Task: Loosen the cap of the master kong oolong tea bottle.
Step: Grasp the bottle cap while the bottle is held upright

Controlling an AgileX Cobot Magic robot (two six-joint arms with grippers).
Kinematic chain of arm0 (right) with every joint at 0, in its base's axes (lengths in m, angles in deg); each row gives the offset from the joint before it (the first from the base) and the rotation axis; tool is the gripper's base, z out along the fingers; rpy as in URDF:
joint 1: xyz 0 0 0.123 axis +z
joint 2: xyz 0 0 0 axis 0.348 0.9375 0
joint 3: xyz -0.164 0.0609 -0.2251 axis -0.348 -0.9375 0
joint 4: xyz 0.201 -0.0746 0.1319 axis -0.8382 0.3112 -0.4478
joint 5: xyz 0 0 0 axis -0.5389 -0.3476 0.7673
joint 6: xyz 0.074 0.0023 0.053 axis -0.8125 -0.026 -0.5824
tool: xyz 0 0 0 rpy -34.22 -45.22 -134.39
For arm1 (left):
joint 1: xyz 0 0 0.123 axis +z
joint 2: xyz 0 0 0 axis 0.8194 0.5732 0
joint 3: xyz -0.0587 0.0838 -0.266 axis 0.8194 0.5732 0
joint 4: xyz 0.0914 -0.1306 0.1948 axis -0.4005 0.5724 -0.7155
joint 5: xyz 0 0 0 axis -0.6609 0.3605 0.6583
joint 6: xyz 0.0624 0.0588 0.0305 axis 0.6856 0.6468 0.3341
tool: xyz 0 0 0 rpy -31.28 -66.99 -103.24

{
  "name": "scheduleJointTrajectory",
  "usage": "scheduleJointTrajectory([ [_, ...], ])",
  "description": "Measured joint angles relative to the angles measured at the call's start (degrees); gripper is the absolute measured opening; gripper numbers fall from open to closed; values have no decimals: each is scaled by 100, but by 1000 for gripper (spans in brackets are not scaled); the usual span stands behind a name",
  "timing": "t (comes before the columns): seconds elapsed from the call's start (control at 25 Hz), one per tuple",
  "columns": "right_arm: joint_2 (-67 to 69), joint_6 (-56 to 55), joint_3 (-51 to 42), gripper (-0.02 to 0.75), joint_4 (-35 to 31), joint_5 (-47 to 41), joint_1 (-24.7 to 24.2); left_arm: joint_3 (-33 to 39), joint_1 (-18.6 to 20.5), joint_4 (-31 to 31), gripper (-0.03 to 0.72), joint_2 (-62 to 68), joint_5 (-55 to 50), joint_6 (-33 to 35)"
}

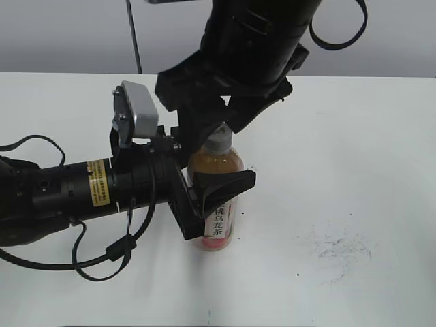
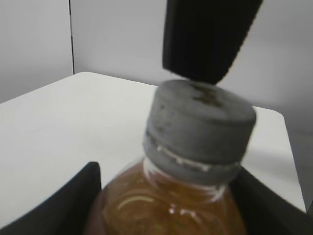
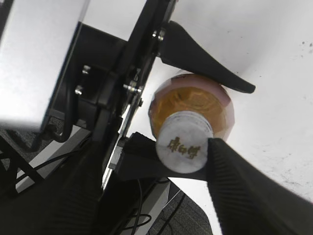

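Near the middle of the white table [image 1: 354, 136] the master kong oolong tea bottle [image 1: 216, 197] stands upright, its long axis vertical and the cap [image 1: 218, 142] pointing straight up. From the left, the left gripper [image 1: 214, 197] reaches in level with the tabletop and clasps the bottle's body, 1 finger passing in front of the label and the other behind, both pressed to the plastic so far as the exterior view shows. From above, the right gripper [image 3: 188, 147] hangs directly over the neck, so it is the nearer of the 2 to the cap. Its wrist view looks down the bottle's axis onto the cap top: 1 ribbed finger [image 3: 239, 186] touches the cap's right edge, while the opposite finger is a dark shape at left, and the jaws are still open, not yet clamped on the cap. Judging from this, the twist needs both fingers squeezing the ribbed sides, turning about the vertical axis while the left gripper braces the body.
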Motion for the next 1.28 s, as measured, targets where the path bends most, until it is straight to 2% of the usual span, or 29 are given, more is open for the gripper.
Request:
scheduleJointTrajectory([
  [0.52,178,-33,-60,474,128,5,0,0,0,0,448,0,0,0],
  [0.64,185,-33,-60,389,237,0,0,0,0,0,448,0,0,0],
  [0.72,186,0,-60,282,351,-5,0,0,0,0,448,0,0,0],
  [0.84,186,240,-60,278,413,0,0,0,0,6,448,0,0,0],
  [0.96,186,822,-60,278,427,0,0,0,0,6,448,0,0,0],
  [1.28,186,3621,-49,278,467,0,0,0,0,-11,448,0,0,7],
])
